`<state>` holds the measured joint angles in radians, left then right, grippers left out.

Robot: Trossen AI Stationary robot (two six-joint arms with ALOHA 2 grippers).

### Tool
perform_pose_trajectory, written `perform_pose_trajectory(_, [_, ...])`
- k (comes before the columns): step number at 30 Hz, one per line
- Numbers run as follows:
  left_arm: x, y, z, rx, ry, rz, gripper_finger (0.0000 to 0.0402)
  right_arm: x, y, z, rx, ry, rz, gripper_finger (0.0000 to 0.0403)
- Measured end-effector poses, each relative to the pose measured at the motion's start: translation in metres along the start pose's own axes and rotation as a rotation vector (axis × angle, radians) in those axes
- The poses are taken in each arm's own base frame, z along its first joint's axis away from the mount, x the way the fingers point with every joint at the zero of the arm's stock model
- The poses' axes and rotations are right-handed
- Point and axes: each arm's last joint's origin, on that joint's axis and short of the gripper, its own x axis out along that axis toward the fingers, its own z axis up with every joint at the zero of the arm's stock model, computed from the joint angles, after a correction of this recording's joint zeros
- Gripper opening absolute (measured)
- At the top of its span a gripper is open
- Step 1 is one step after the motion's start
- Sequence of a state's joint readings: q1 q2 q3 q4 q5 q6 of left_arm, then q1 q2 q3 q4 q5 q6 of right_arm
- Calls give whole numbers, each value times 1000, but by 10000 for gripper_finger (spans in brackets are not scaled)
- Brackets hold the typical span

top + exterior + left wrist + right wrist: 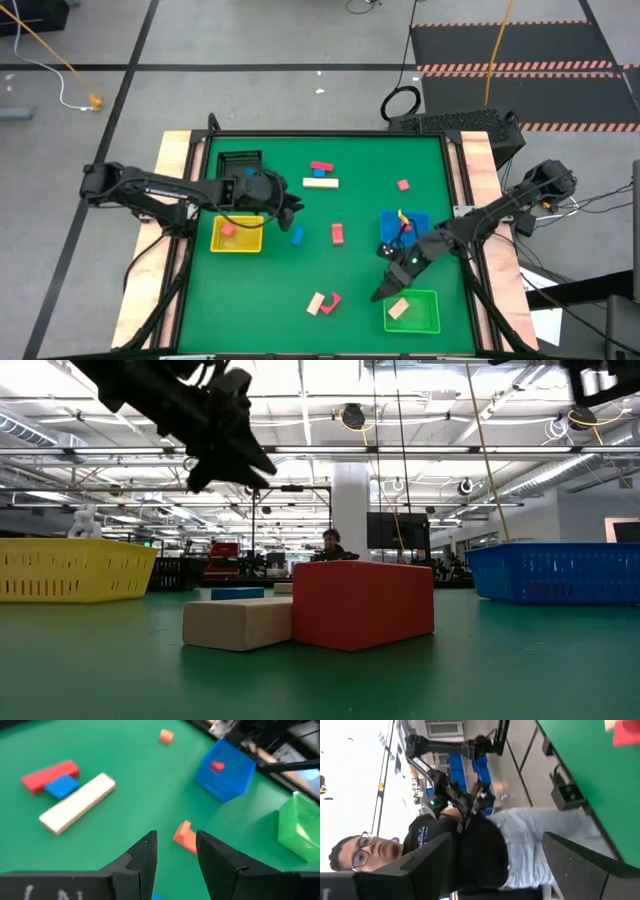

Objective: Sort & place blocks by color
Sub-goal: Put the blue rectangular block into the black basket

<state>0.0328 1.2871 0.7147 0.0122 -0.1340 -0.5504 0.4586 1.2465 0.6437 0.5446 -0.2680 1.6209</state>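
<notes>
- I see the yellow tray (237, 236) holding one red block (228, 230); the green tray (424, 313), a tan block (398, 309).
- The blue tray (416, 219) holds a red piece.
- Other blocks (321, 182) lie scattered on my green table (350, 275).
- Left gripper (290, 212): narrowly parted, empty, between the trays.
- Right gripper (385, 290): spread wide, empty, beside the green tray.

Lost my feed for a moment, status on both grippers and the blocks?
Left gripper part open, empty, above a blue block. Right gripper open, empty, beside green tray. Loose blocks scattered on the mat; nothing in the way.
</notes>
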Motion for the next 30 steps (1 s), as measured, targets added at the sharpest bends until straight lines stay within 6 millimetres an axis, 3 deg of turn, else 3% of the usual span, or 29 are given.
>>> perform_pose_trajectory(6, [12, -2, -21, -88, 132, 56, 136, -5, 1, 13, -50, 91, 5, 304])
perform_pose_trajectory(18, [32, -16, -57, -355, 232, 123, 136, -17, 2, 32, -121, 305, 24, 304])
perform_pose_trajectory(30, [53, -17, -92, -369, 273, 260, 136, -23, 2, 37, -125, 469, 34, 304])
